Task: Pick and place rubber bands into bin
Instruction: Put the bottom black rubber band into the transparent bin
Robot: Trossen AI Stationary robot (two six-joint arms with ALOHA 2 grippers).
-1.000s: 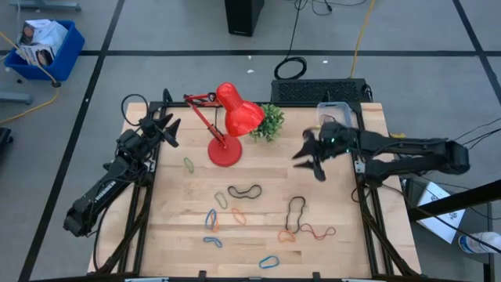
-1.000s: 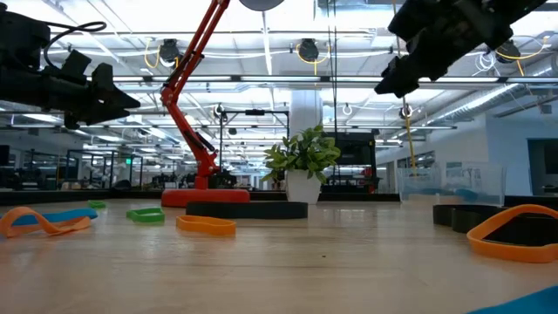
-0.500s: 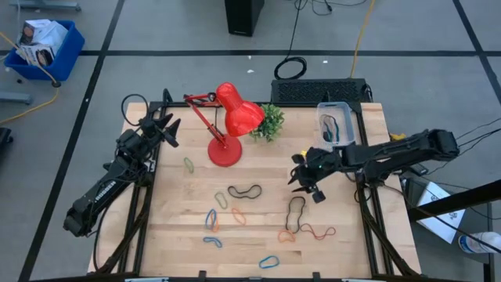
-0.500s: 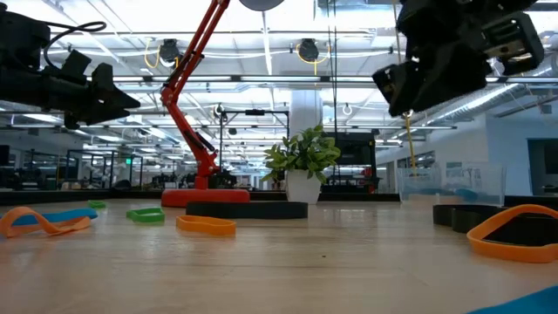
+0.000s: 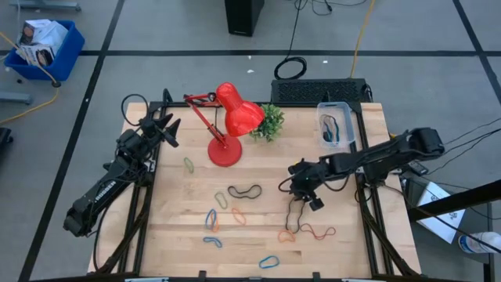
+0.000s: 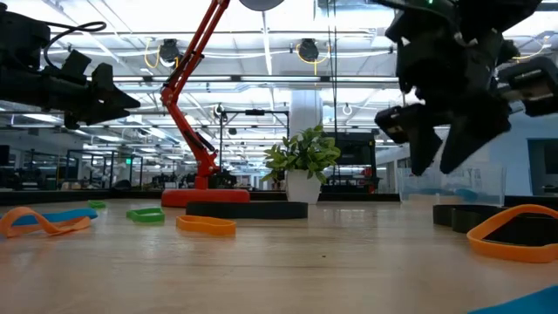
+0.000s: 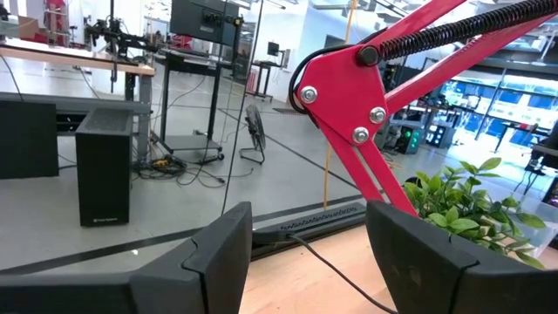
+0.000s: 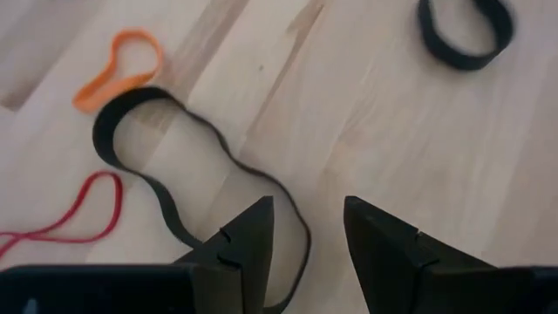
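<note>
Your right gripper hung over the table's right half, at about 3 o'clock from the table centre, directly above the upper end of the long black rubber band. Its fingers stood apart and held nothing; the wrist view showed the band's curved edge passing under the gap between them. This placement probably served a descent that would straddle one strand of the loop, since a flat, floppy band can only be pinched across a single strand.

Your left gripper waited at the table's 10 o'clock corner, fingers spread wide and empty, aimed past the red lamp and clear of the working zone.

The bin sat at the table's 1 o'clock corner and already contained a few bands. The remaining bands lay scattered around the centre and from 4 to 10 o'clock, among them another black loop, an orange band and a red band close beside the target. Note that the orange band lay near the target's lower end and could be dragged along with it.
</note>
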